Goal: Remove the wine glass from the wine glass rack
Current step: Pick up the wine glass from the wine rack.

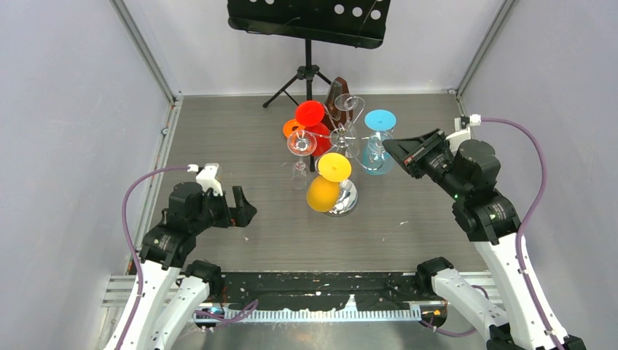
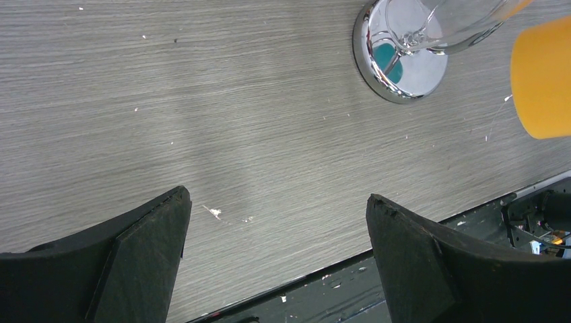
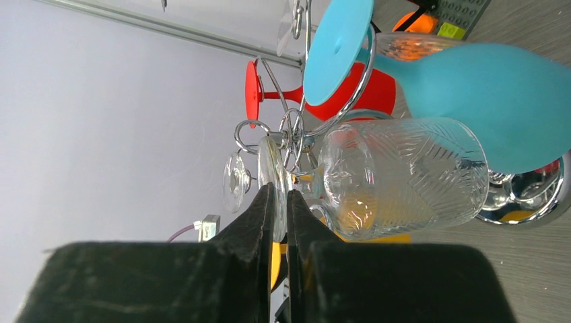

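The clear wine glass hangs foot-up on the wine glass rack. The right gripper seemingly pinches its thin foot (light, slick, brittle: grip gently). The left gripper gapes, away from the rack.

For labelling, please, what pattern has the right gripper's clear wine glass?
Clear wine glass: herringbone lines; right wrist.

Left arm: elbow folded, black two-finger left gripper held low, pointing right, jaws wide apart. Right arm: reaching forward and left, black two-finger right gripper with jaws nearly together, pinching the foot of the clear ribbed wine glass.
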